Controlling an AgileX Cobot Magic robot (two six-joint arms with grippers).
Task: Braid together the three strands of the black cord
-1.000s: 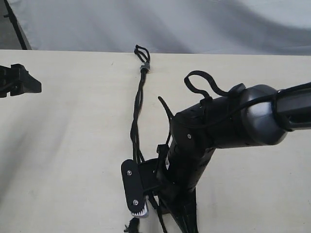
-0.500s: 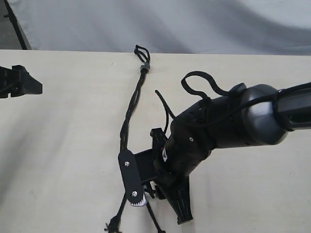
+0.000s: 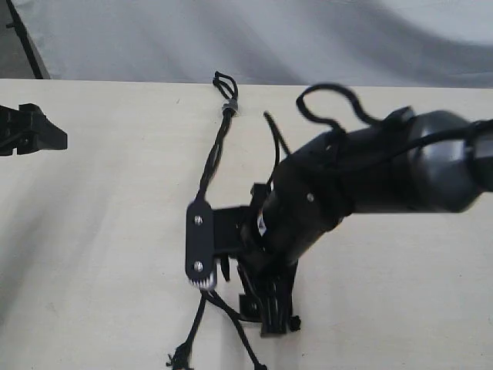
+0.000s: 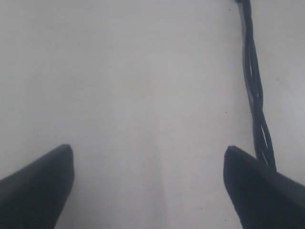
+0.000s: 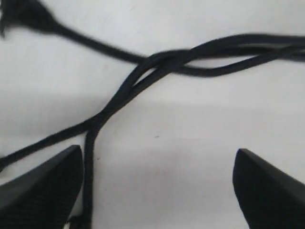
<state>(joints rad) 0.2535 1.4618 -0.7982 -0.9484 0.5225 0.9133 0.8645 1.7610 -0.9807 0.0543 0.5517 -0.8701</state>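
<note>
The black cord [image 3: 212, 158] runs from its grey band [image 3: 228, 106] at the table's far edge toward the front, loosely twisted. Behind my right gripper [image 3: 235, 307] it splits into the three strands [image 3: 231, 320], which splay out near the front edge. In the right wrist view the strands [image 5: 162, 59] cross ahead of my right gripper [image 5: 158, 150], which is open; one strand [image 5: 88, 176] lies right beside one fingertip, ungripped. My left gripper [image 4: 147, 150] is open and empty, far left of the twisted cord [image 4: 255, 95], and shows at the left edge [image 3: 31, 131].
The pale wooden table [image 3: 100, 254] ends at a grey cloth backdrop [image 3: 269, 38] just behind the band. The bulky right arm [image 3: 370, 181] with its looped cable [image 3: 327, 104] hangs over the table's right half and hides part of the strands.
My right gripper has moved back from the front edge toward the band and a little left. The cord's lower part swung left and the strand ends spread apart. The left gripper stayed put.
</note>
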